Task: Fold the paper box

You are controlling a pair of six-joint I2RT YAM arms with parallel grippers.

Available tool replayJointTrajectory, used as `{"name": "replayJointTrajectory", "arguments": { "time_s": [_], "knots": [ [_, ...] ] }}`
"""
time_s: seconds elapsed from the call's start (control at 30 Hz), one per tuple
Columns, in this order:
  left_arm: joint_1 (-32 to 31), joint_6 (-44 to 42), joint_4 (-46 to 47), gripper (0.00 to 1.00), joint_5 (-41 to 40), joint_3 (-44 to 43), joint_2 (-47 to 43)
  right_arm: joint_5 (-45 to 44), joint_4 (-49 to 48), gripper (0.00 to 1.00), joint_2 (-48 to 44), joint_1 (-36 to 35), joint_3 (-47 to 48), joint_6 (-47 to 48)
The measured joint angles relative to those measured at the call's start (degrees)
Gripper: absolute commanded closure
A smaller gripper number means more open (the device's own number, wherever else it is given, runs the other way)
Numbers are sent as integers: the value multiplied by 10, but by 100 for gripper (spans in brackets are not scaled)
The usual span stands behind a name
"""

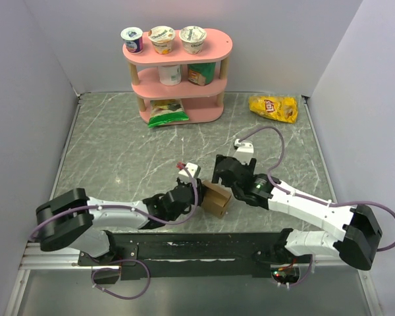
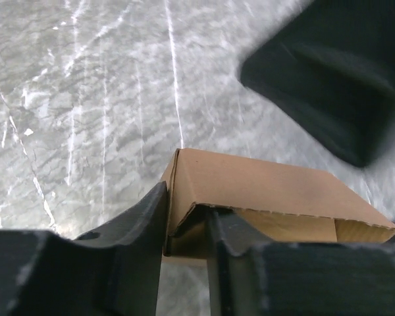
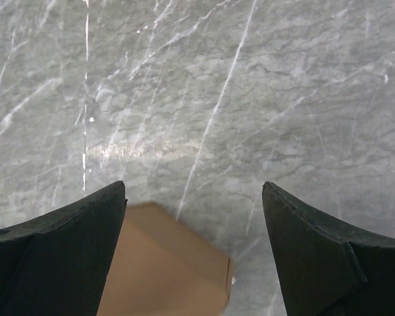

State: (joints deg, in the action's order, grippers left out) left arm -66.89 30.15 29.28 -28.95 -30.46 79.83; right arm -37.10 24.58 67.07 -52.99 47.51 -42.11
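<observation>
**Left gripper** point(image 2: 187, 212): pressed together on the far-left corner of the small, plain brown cardboard paper box point(image 2: 263, 181). One black finger point(image 2: 135, 230) lies outside the wall. The other appears tucked under the top panel, with the wall pinched between them.

**Right gripper** point(image 3: 194, 191): spread wide and holding nothing. It hangs above the grey marbled table point(image 1: 118, 151), and both fingertips point(image 3: 85, 230) are clear of the cardboard.

**Box position:** in the overhead view the paper box is held above the table between the two grippers, near the front edge. It touches the left gripper and sits just beside the right one, on the side towards the arm bases.

**Governing relation:** in the right wrist view the box lies below the gripper and off towards its left finger, not centred in the gap. Its long axis runs away from the left gripper's hold.

**Judgement:**
- The box looks largely formed.
- Any closing press falls to the right arm.
- That arm would need to shift towards its left finger side before descending, or it risks catching only the box's corner.
</observation>
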Motion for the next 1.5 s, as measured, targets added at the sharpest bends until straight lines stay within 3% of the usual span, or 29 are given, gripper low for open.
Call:
{"name": "replayJointTrajectory", "arguments": {
  "time_s": [0.17,0.23,0.37,0.57,1.1,1.5],
  "knots": [
    [-2,24,-23,69,-59,-57,52,0,30,11,-14,0,0,-1],
    [-2,32,-32,61,-80,-78,69,-1,37,11,-14,0,0,-4],
    [-1,42,-39,34,-94,-89,81,-12,43,10,-14,-13,-3,-17],
    [3,38,-45,17,-89,-80,74,-24,52,9,-14,-19,-8,-39],
    [3,-18,-66,2,21,15,-53,-38,65,9,-13,-20,-11,-50],
    [3,-30,-104,4,91,39,-112,-37,64,9,-20,-20,-11,-50]
  ]
}}
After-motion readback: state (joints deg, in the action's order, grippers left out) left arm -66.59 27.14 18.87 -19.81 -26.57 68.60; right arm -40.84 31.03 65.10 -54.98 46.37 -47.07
